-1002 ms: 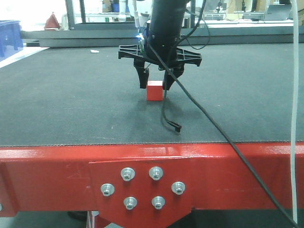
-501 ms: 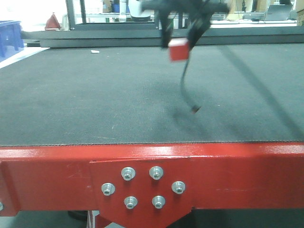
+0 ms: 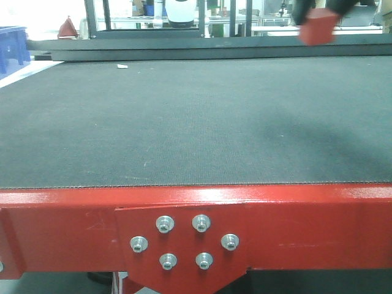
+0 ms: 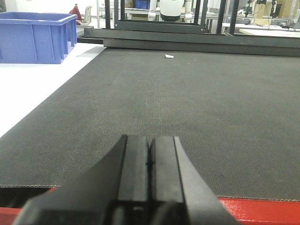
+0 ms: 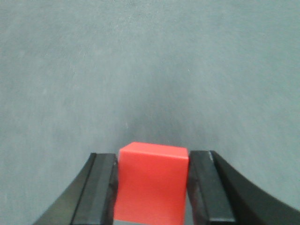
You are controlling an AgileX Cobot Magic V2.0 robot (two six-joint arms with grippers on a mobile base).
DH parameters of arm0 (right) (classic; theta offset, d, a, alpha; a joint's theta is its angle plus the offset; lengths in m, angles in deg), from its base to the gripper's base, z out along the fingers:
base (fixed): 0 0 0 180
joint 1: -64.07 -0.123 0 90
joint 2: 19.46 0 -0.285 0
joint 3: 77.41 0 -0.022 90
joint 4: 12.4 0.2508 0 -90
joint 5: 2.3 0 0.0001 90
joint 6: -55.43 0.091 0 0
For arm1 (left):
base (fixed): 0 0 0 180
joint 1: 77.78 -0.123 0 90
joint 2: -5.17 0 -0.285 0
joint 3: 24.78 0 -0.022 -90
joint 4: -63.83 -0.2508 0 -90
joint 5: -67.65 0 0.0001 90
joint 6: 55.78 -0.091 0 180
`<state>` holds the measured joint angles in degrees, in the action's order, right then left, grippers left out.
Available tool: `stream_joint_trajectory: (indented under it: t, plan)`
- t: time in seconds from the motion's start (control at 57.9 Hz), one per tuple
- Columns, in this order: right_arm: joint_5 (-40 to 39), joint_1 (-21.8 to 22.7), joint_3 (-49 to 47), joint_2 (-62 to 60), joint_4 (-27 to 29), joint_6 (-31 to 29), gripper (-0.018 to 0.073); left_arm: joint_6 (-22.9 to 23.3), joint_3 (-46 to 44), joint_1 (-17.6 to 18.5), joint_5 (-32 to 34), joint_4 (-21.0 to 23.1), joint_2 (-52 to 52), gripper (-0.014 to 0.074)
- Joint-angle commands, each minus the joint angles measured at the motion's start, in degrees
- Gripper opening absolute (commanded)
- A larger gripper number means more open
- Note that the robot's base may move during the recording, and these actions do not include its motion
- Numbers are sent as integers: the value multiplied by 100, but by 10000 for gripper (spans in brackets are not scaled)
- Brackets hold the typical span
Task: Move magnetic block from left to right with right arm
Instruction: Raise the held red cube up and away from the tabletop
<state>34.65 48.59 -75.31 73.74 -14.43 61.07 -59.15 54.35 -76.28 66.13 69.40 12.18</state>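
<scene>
A wide dark grey textured mat covers the tabletop, edged at 6 o'clock by a glossy red metal frame with silver bolts. In the left wrist view a blue plastic crate stands off the mat at 10 o'clock. The black left gripper has its jaws pressed together on nothing, over the mat's near edge. The black right gripper pinches the small matte red cube-shaped magnetic block, blurred at 1 o'clock in the front view, held above the mat. A tiny white scrap lies at 11 o'clock.
</scene>
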Motion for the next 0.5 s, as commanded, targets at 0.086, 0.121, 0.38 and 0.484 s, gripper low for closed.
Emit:
stream_joint_trajectory:
  t: [0.086, 0.121, 0.38, 0.484]
  plan:
    - [-1553, 38, 1694, -1767, 16, -128, 204, 40, 46, -6, 475, 26, -69, -126]
    - [-1653, 38, 1933, -1993, 16, -128, 204, 40, 46, -6, 475, 26, -69, -126]
    - [-1908, 38, 3418, -4039, 16, -128, 204, 40, 46, -6, 475, 26, -69, -126]
    - [-1902, 38, 3760, -4822, 16, -128, 204, 40, 46, -6, 475, 26, -69, -126]
